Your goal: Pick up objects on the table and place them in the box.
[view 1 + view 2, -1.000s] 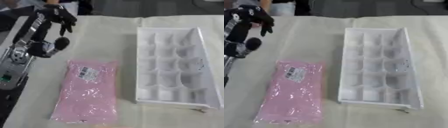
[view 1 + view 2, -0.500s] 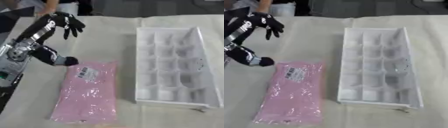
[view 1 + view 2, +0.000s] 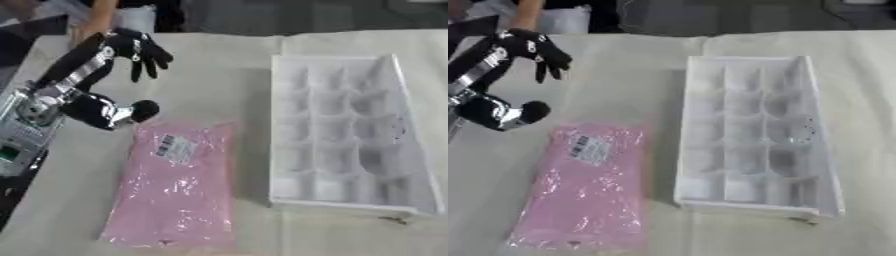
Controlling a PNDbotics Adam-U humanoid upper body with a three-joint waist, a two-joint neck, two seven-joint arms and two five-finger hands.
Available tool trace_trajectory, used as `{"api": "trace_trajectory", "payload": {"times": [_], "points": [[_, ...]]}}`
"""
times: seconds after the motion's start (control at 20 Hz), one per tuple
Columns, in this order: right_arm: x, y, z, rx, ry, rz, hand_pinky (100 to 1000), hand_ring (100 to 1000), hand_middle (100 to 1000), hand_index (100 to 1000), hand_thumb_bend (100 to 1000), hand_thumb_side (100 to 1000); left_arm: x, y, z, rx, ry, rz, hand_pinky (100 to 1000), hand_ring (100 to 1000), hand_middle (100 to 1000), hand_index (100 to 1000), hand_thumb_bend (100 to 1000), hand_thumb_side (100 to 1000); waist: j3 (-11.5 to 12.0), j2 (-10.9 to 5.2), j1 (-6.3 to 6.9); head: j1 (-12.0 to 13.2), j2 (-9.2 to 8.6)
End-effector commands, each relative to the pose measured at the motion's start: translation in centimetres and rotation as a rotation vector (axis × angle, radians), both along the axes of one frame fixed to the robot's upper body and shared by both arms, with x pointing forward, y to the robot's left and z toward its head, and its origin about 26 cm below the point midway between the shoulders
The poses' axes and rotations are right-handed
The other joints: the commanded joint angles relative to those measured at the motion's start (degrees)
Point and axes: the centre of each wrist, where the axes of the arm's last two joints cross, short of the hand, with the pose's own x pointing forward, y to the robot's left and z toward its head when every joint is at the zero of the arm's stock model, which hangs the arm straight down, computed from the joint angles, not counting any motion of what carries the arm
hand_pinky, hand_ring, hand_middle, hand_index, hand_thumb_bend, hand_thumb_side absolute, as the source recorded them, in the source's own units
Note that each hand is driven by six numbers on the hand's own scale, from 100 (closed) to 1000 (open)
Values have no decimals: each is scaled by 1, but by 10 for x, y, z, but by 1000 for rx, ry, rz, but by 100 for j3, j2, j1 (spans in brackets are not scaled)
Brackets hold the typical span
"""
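One pink bag is seen lying flat on the cloth-covered surface, left of centre, with a small white label near its top end. Just one box is there too: a white tray split into lots of small compartments, all of which look bare as far as can be made out. It's set to the right of the bag, close beside it but not touching.

Only one robot hand is visible, the left one, held up over the far left part of the surface with its black fingers hanging down relaxed and nothing gripped in them. It's well apart from the bag and not in contact with it. The rounded black tip of the hand's thumb sits above the bag's top edge. The right robot hand isn't seen in either view.
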Motion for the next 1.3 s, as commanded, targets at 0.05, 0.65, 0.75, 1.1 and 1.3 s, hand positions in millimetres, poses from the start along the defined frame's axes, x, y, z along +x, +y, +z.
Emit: {"api": "trace_trajectory", "payload": {"times": [0.05, 0.65, 0.75, 1.1, 1.3], "points": [[-3, 0, 11, -29, -32, -1, 425, 566, 527, 591, 282, 1000, -2, 2, 10, 69, -3, -7, 279, 495, 553, 761, 416, 775, 2, -82, -15, -59, -1], [-3, 0, 10, -31, -28, -1, 425, 567, 527, 590, 285, 1000, 2, 0, 4, 341, 171, -53, 401, 577, 632, 812, 670, 666, -7, -68, -20, -28, -1], [-3, 0, 10, -32, -28, -2, 425, 567, 526, 588, 287, 1000, 3, 0, 3, 374, 197, -65, 417, 587, 642, 822, 713, 641, -12, -64, -17, -18, -1], [-3, 1, 11, -38, -25, -1, 425, 567, 525, 582, 291, 1000, 7, -1, -9, 467, 299, -94, 442, 607, 668, 836, 703, 662, -22, -58, -13, 9, -1], [-3, 1, 11, -40, -25, 0, 424, 566, 522, 578, 291, 1000, 10, -1, -15, 517, 345, -76, 452, 620, 690, 846, 699, 679, -36, -57, -15, 3, -1]]}}
